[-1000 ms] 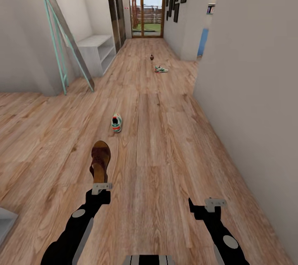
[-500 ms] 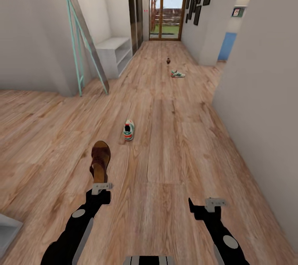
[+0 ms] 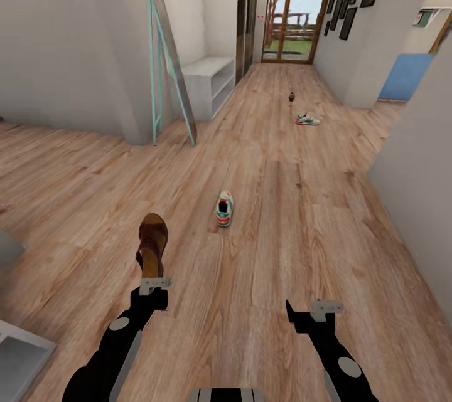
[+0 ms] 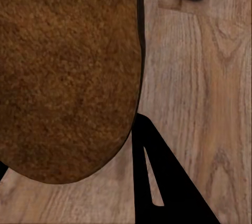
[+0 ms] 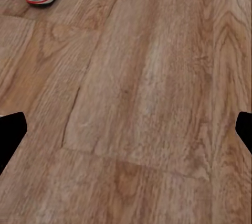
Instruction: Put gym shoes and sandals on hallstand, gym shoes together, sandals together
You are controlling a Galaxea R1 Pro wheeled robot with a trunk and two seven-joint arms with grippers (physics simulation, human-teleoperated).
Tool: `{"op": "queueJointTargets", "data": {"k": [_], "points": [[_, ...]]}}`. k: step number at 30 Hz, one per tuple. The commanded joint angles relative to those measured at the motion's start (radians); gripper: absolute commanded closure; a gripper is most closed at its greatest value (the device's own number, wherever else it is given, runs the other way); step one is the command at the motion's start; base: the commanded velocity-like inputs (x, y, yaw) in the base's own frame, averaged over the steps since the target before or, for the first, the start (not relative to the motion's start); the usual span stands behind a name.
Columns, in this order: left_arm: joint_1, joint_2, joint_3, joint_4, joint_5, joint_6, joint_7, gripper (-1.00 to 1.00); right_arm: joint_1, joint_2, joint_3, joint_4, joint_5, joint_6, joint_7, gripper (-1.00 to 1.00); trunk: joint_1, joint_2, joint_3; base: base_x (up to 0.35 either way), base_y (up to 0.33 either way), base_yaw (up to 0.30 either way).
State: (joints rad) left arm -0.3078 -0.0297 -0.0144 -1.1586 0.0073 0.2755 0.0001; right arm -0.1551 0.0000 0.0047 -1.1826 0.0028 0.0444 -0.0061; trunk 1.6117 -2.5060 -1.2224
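My left gripper (image 3: 154, 284) is closed on the heel end of a brown sandal (image 3: 151, 243), which sticks out forward from it above the floor (image 3: 282, 245); in the left wrist view the sandal's sole (image 4: 63, 72) covers most of the picture, with one dark finger (image 4: 157, 182) beside it. My right gripper (image 3: 326, 309) holds nothing, and in the right wrist view its two fingers (image 5: 10, 135) stand wide apart at the picture's edges with bare planks between them. Just ahead of the sandal, slightly to the right, one gym shoe (image 3: 223, 209) lies on the floor. The second gym shoe (image 3: 307, 119) lies far down the corridor, and a small dark thing (image 3: 291, 96) beyond it is maybe the other sandal, but it is too small to tell. At the left wall stands a white low bench (image 3: 210, 79) with open shelves, behind a teal leaning ladder (image 3: 164, 57). A glass door (image 3: 295, 10) closes the far end of the corridor.
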Motion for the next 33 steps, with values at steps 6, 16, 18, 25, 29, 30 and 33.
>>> {"op": "queueJointTargets", "data": {"k": [6,16,18,25,29,30,33], "points": [[-0.001,-0.001,0.000,-0.001,0.000,0.005,0.000,1.00,0.000,0.000,0.000,-0.002,0.000,0.005,0.000,-1.00,0.000,0.000,-0.001,0.345,0.081,0.300],[-0.001,-0.001,-0.001,-0.001,0.000,0.005,0.000,1.00,0.000,0.000,0.000,-0.002,0.000,0.005,0.000,-1.00,0.000,0.000,0.008,0.345,0.006,0.247],[-0.001,-0.001,-0.001,-0.001,0.000,0.005,0.000,1.00,0.000,0.000,0.000,-0.002,0.000,0.005,0.000,-1.00,0.000,0.000,0.011,0.345,0.000,0.131],[-0.001,-0.001,-0.001,-0.001,0.000,0.005,0.000,1.00,0.000,0.000,0.000,-0.003,0.000,0.005,0.000,-1.00,0.000,0.000,0.018,0.345,0.000,0.040],[-0.001,-0.001,-0.001,-0.001,0.000,0.005,0.000,1.00,0.000,0.000,0.000,-0.003,0.000,0.005,0.000,-1.00,0.000,0.000,0.019,0.346,0.000,0.005],[-0.001,-0.001,-0.001,-0.001,0.000,0.005,0.000,1.00,0.000,0.000,0.000,-0.003,0.000,0.005,0.000,-1.00,0.000,0.000,0.019,0.346,0.015,0.001],[-0.001,-0.001,-0.001,-0.001,0.000,0.005,0.000,1.00,0.000,0.000,0.000,-0.003,0.000,0.005,0.000,-1.00,0.000,0.000,0.019,0.346,0.047,0.001]]}}
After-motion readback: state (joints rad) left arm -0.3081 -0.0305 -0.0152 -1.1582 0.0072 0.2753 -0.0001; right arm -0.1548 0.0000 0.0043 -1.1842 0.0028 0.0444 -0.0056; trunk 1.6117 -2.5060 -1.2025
